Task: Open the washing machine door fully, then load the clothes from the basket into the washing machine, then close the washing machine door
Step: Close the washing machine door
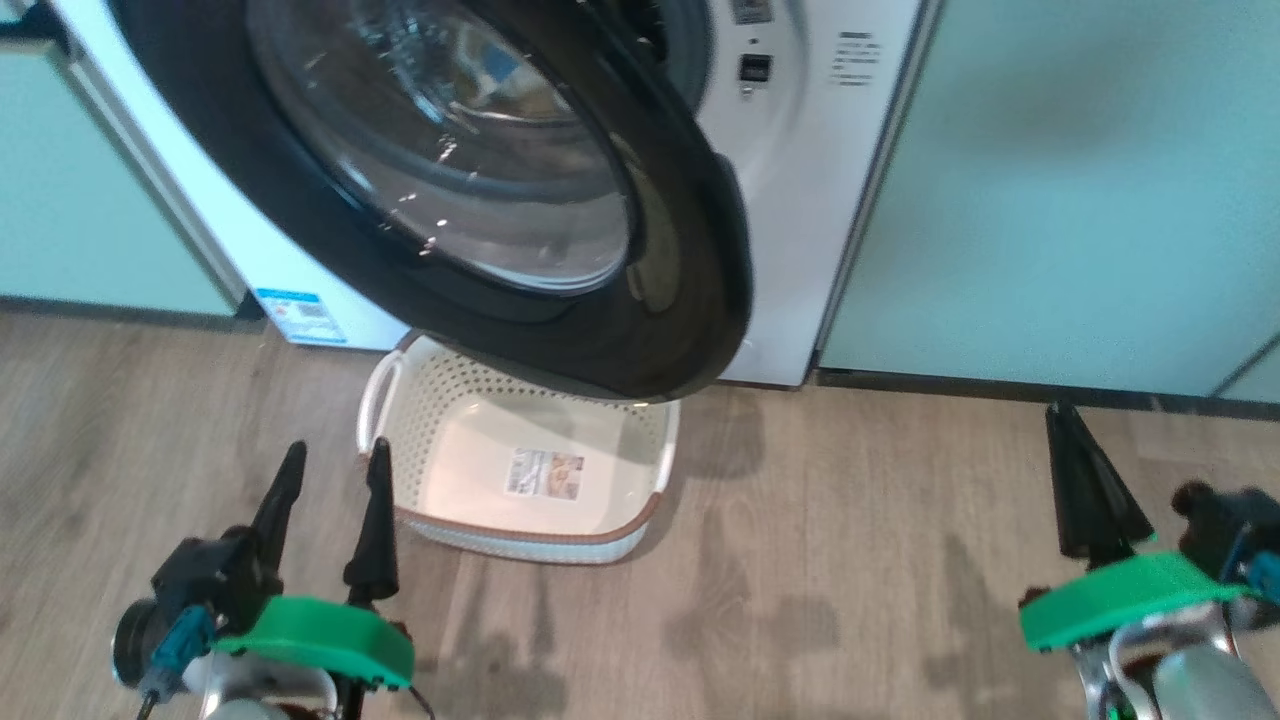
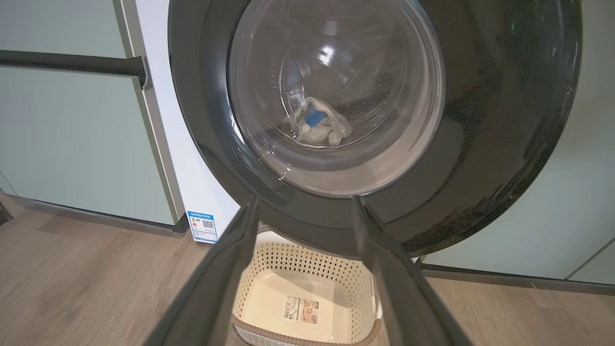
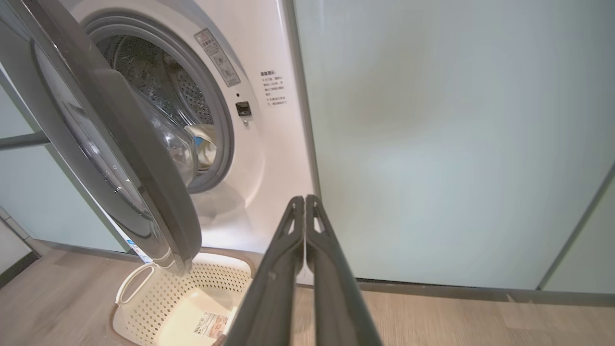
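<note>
The basket (image 1: 450, 392) is being overhung by the lower edge of the half-open door (image 1: 685, 300). The left gripper (image 1: 338, 446) is being held spread and the right gripper (image 1: 1063, 414) pressed together, above open floor (image 1: 850, 500).

The glossy black washing machine door (image 1: 690, 260) stands ajar from the white washing machine (image 1: 810, 200), overhanging the cream basket (image 1: 450, 395) on the wooden floor (image 1: 850, 560). The left gripper (image 1: 338, 447), fingers apart, is beside the basket. The right gripper (image 1: 1062, 412), fingers pressed together, is well apart from it.

The washing machine door (image 1: 480, 200) hangs ajar over the basket (image 1: 460, 440).
</note>
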